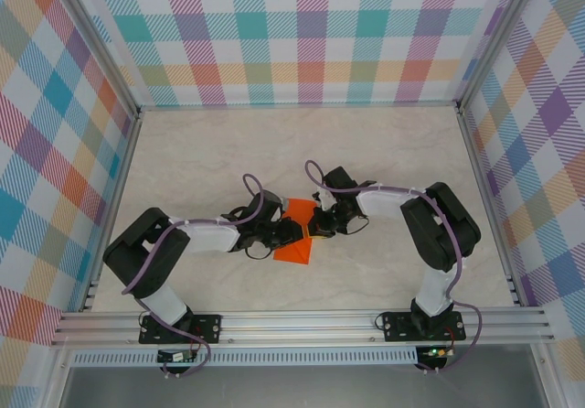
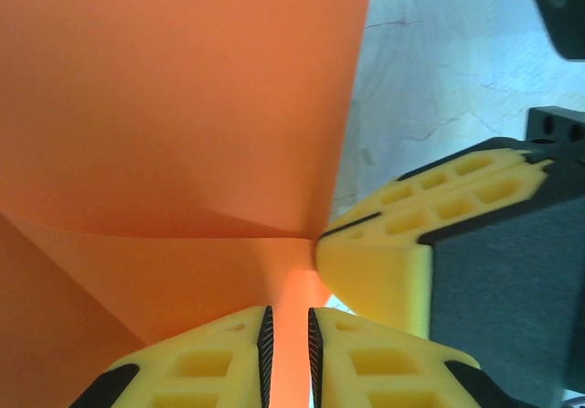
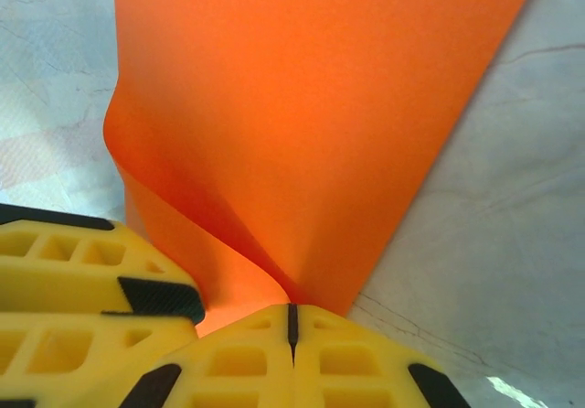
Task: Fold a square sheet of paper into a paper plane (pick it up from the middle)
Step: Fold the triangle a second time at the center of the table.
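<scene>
The square sheet of paper (image 1: 293,249) is bright orange and lies creased at mid-table between both grippers. In the right wrist view the sheet (image 3: 311,106) rises in a curved fold, and my right gripper (image 3: 292,309) is shut on its near point. My right gripper (image 1: 319,222) comes in from the right. My left gripper (image 1: 289,234) comes in from the left. Its jaws (image 2: 288,321) stand a narrow gap apart, with orange paper (image 2: 183,106) showing in the gap. The right fingers (image 2: 384,262) touch the crease's end just beside them.
The pale marbled tabletop (image 1: 274,152) has free room all round the paper. Plaid walls (image 1: 311,33) close off the back and both sides. An aluminium rail (image 1: 302,321) runs along the near edge, where the arm bases are bolted.
</scene>
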Controlling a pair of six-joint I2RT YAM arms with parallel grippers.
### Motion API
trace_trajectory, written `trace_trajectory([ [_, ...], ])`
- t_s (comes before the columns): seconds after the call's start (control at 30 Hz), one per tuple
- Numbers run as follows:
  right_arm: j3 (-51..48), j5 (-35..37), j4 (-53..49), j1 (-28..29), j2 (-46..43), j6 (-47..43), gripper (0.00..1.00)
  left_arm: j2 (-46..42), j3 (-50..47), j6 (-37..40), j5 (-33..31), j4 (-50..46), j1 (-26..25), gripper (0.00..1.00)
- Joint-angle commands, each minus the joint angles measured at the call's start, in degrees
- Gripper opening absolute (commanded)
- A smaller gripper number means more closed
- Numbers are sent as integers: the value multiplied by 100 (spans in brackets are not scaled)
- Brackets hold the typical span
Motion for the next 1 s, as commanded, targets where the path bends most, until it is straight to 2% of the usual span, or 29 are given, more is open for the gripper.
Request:
trace_trajectory([
  [0.0,117,22,-147,-1,122,-100,5,56,66,63,34,157,-75,19],
  [0.97,246,423,-230,-5,140,-170,4,14,22,34,71,268,-72,20],
])
